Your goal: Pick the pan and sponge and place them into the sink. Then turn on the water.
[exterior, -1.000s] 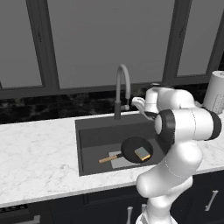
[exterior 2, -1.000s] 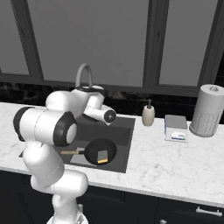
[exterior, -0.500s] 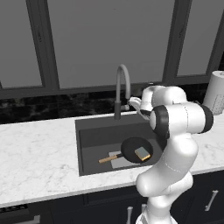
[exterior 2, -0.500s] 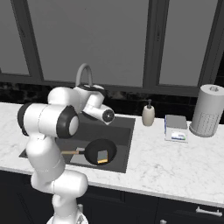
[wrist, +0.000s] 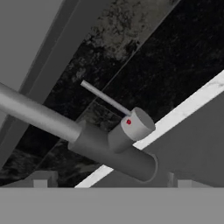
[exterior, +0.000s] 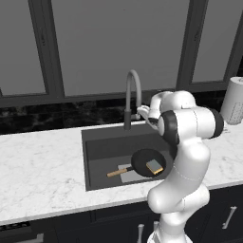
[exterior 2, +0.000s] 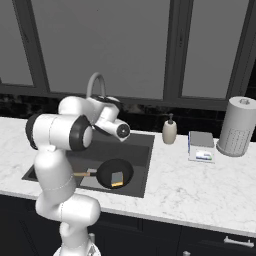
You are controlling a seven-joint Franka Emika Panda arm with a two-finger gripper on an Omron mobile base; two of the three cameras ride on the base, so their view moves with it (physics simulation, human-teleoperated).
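The black pan (exterior: 142,160) (exterior 2: 107,171) lies in the dark sink (exterior: 99,147) (exterior 2: 137,150), its wooden handle pointing left. The yellow sponge (exterior: 154,166) (exterior 2: 117,178) rests inside the pan. The arched grey faucet (exterior: 132,90) (exterior 2: 95,82) stands behind the basin, and no water is in view at its spout. My gripper (exterior: 141,113) (wrist: 109,181) is open and empty, held level right beside the faucet's dark base (wrist: 113,153). In the hand view its thin lever (wrist: 105,98) and red-dotted knob (wrist: 136,124) lie just ahead between the fingertips (wrist: 39,179).
On the marble counter right of the sink stand a soap dispenser (exterior 2: 169,132), a white-and-blue scale (exterior 2: 202,146) and a paper towel roll (exterior 2: 238,126) (exterior: 235,99). A dark backsplash and windows close off the back.
The hand has swung left toward the faucet's base, jaws still wide. The pan and sponge have not moved.
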